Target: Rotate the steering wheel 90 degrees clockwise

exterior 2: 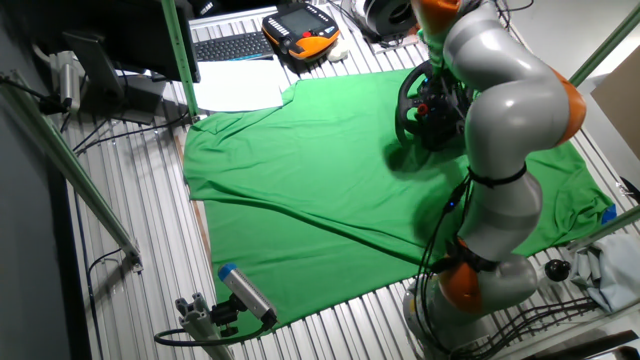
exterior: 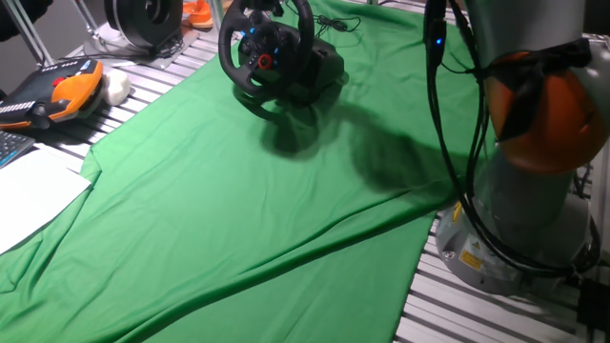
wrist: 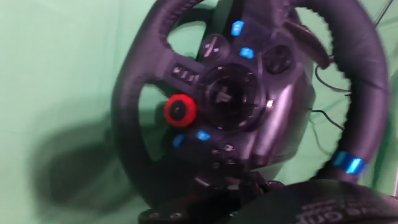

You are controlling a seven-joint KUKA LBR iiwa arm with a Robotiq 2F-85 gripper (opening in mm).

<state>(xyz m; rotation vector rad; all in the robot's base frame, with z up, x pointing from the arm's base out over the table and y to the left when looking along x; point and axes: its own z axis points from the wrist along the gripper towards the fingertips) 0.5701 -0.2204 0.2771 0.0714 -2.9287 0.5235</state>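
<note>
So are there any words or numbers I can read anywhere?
None can be read.
Wheel buttons: marks too blurred.
Yellow sticker on the robot base: too small.
Orange pendant: too small.
Keyboard keys: too small.

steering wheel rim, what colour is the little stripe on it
Bright blue, a narrow band across the black round steering wheel rim; clearest in the hand view.
</note>
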